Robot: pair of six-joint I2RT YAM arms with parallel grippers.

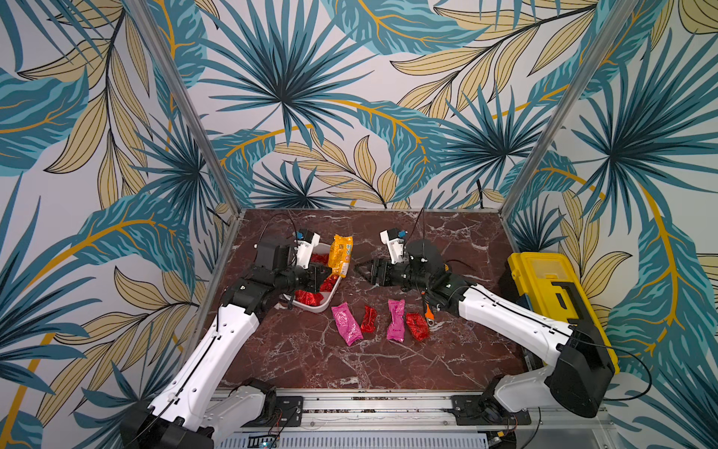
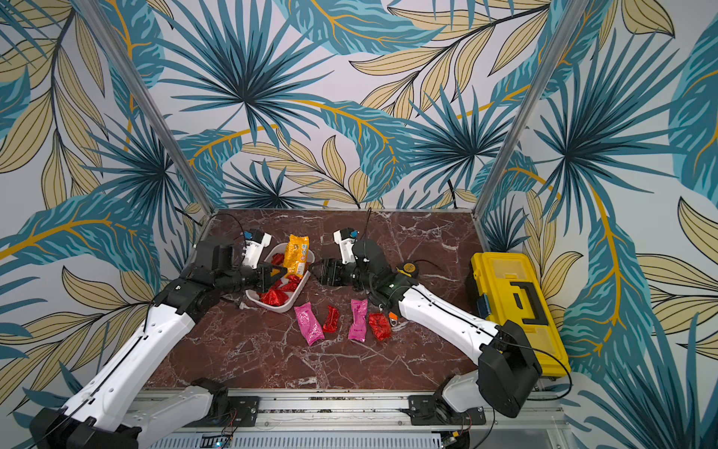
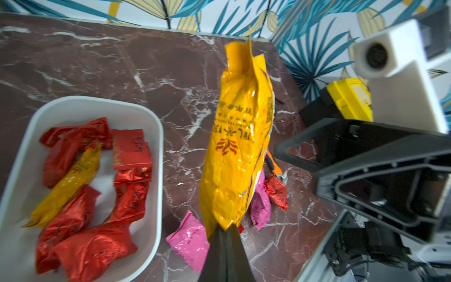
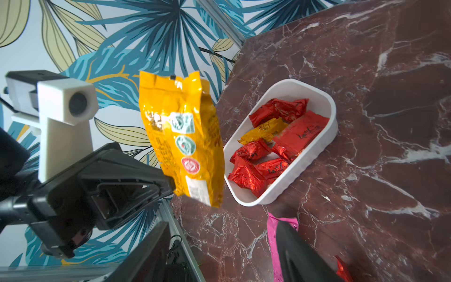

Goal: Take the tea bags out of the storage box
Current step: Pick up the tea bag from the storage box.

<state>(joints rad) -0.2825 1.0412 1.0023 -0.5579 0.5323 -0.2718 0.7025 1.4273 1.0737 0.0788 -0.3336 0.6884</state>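
Leaf-patterned wallpaper point(image 1: 291, 97) encloses a dark red marble tabletop point(image 1: 311, 361), with a yellow toolbox point(image 1: 551, 287) at its right side. The left gripper point(image 3: 225, 230) is pinched tight on an orange-yellow tea bag point(image 1: 340, 254), raised beside the white storage box point(image 1: 324, 308), which holds red tea bags point(image 3: 92, 244). The right gripper point(image 1: 359, 269) is spread and empty, and four loose tea bags point(image 1: 345, 324) lie on the marble near the box.

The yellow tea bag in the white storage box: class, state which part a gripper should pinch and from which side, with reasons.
Probably its middle, pinched across the narrow width from straight above: the yellow tea bag lies slanted, mostly uncovered, among red tea bags, and the storage box walls block a sideways approach.
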